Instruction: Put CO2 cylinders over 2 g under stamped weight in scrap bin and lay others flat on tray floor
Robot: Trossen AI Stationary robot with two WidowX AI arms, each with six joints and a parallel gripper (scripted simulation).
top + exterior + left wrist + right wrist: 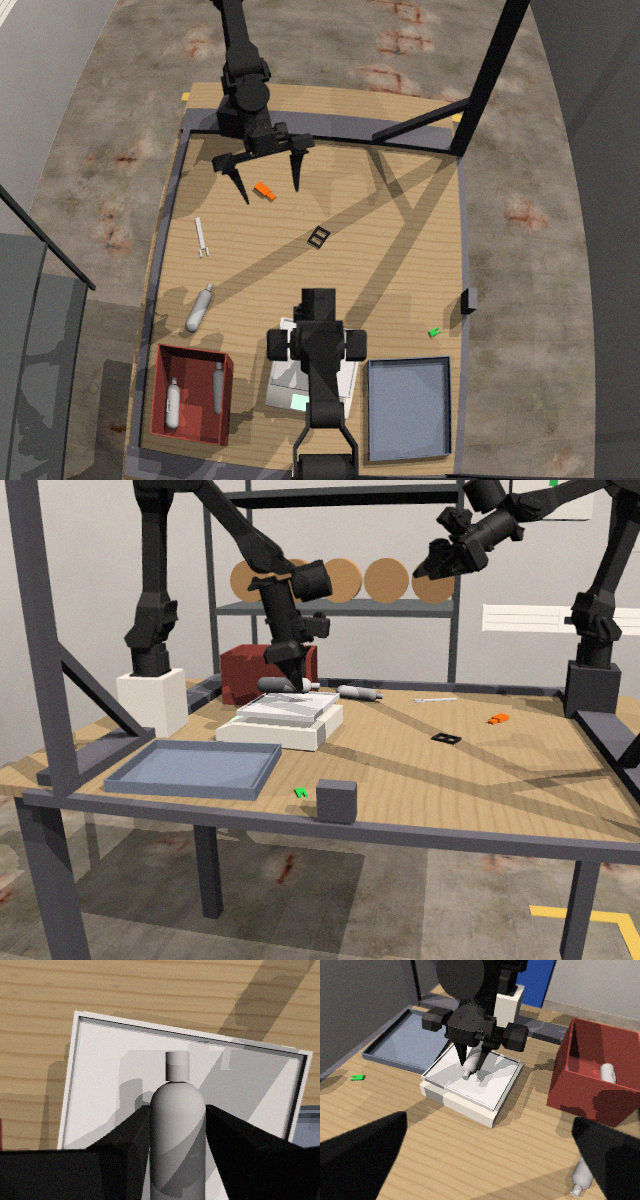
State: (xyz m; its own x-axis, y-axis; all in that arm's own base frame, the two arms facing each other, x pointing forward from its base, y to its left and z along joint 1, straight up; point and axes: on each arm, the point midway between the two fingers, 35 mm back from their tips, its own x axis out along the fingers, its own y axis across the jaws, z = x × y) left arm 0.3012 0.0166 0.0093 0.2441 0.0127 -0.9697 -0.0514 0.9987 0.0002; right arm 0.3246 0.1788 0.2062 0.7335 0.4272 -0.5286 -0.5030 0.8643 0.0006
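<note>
In the top view, the left arm's wrist is covering the cylinder on the scale (pixel 278 396) and part of the display (pixel 299 401) at lower centre. The left wrist view's bottom edge is cutting off that cylinder (pixel 178 1140). At lower right of the right wrist view, a fingertip is hiding another cylinder's (pixel 582 1176) rear.

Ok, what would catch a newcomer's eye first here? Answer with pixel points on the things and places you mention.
Probably the left gripper (pixel 298 689) (pixel 176 1112) (pixel 471 1067) clamped around a grey cylinder (pixel 177 1135) (pixel 471 1064) over the white scale's pan (pixel 258 708) (pixel 100 1070) (pixel 495 1090). Next, the deep red bin (pixel 189 438) (pixel 242 678) (pixel 585 1095) beside the scale, two cylinders inside.
</note>
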